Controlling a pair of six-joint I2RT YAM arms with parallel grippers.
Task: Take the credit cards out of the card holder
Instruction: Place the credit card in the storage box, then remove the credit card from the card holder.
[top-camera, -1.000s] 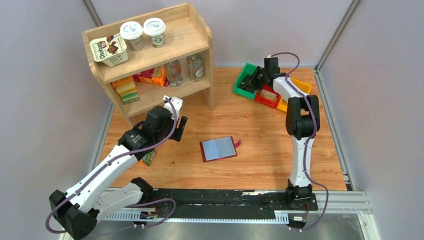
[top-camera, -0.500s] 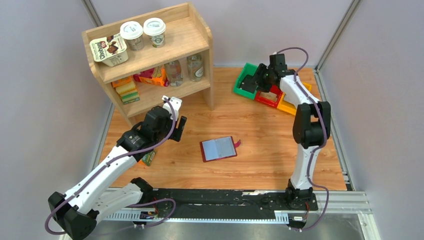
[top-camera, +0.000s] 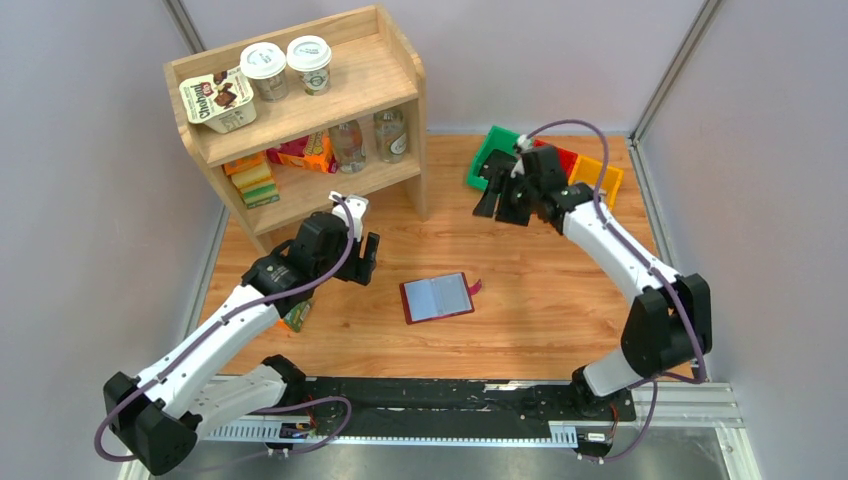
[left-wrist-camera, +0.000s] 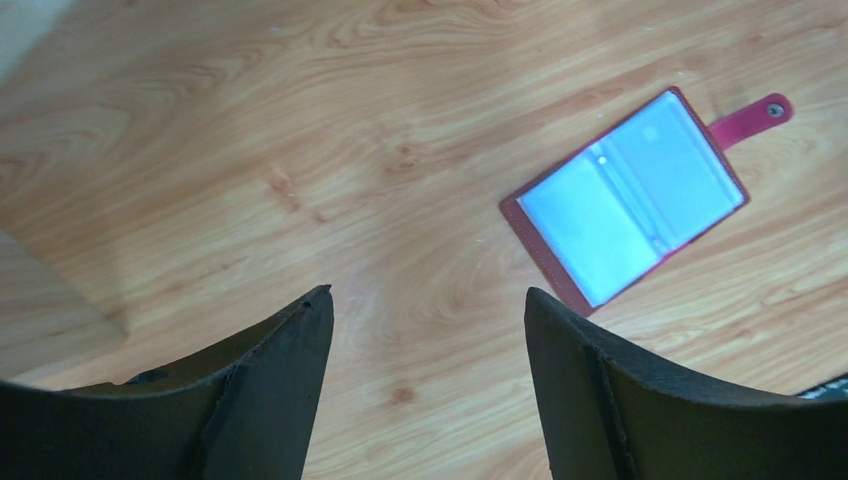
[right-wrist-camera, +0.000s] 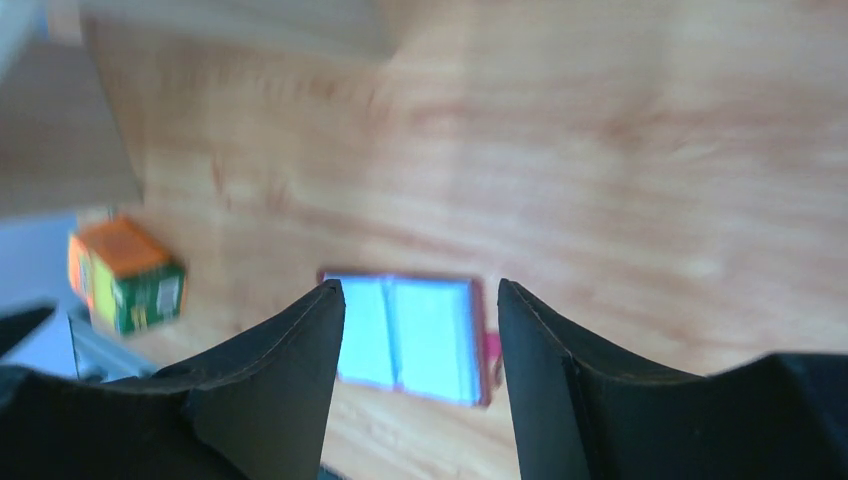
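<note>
The card holder (top-camera: 437, 297) lies open and flat mid-table, maroon with pale grey sleeves and a snap tab on its right. It also shows in the left wrist view, card holder (left-wrist-camera: 625, 200), and blurred between the fingers in the right wrist view, card holder (right-wrist-camera: 410, 335). I cannot make out any credit cards; whether the sleeves hold any I cannot tell. My left gripper (top-camera: 367, 256) (left-wrist-camera: 427, 292) hovers open to the holder's left, nothing between its fingers. My right gripper (top-camera: 500, 208) (right-wrist-camera: 420, 285) hangs open and empty, up and to the right of the holder.
A wooden shelf (top-camera: 300, 110) with cups, bottles and boxes stands at the back left. Green (top-camera: 490, 155), red (top-camera: 562, 157) and yellow (top-camera: 600, 175) bins sit at the back right. An orange-green box (top-camera: 295, 317) (right-wrist-camera: 125, 275) lies beside the left arm.
My right arm swung away from the bins toward the middle of the table, and its jaws opened. My left gripper edged slightly toward the holder.
</note>
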